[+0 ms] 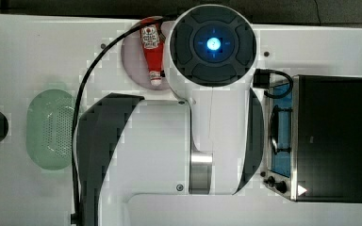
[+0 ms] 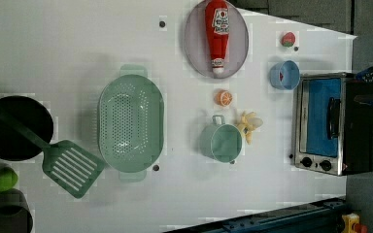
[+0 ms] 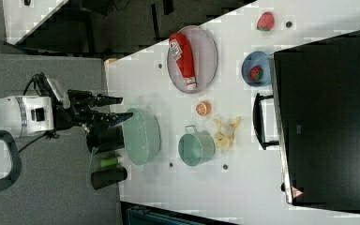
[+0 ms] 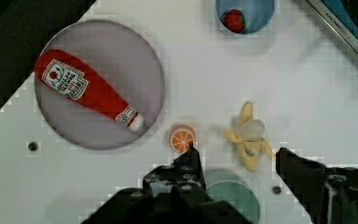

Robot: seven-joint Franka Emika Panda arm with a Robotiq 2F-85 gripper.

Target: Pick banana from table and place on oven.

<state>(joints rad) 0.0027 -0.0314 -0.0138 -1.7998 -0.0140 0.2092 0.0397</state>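
The banana (image 2: 249, 125) lies on the white table (image 2: 53, 43), pale yellow with its peel flaps splayed, between the green cup and the oven (image 2: 340, 124). In the wrist view the banana (image 4: 251, 144) sits below and between my fingers, far beneath them. My gripper (image 4: 237, 151) is open and holds nothing. In the right view the gripper (image 3: 119, 108) hangs high above the table, well away from the banana (image 3: 225, 133). The oven (image 3: 328, 122) has a flat black top, and its glass door faces the banana. In the top view my arm covers the table's middle beside the oven (image 1: 332, 139).
A ketchup bottle (image 2: 217, 29) lies on a grey plate (image 2: 194, 48). An orange slice (image 2: 224, 98) and a green cup (image 2: 221, 141) sit close to the banana. A blue bowl (image 2: 284, 75) holds a strawberry. A green colander (image 2: 131, 124), spatula (image 2: 70, 167) and black pan (image 2: 9, 128) are farther off.
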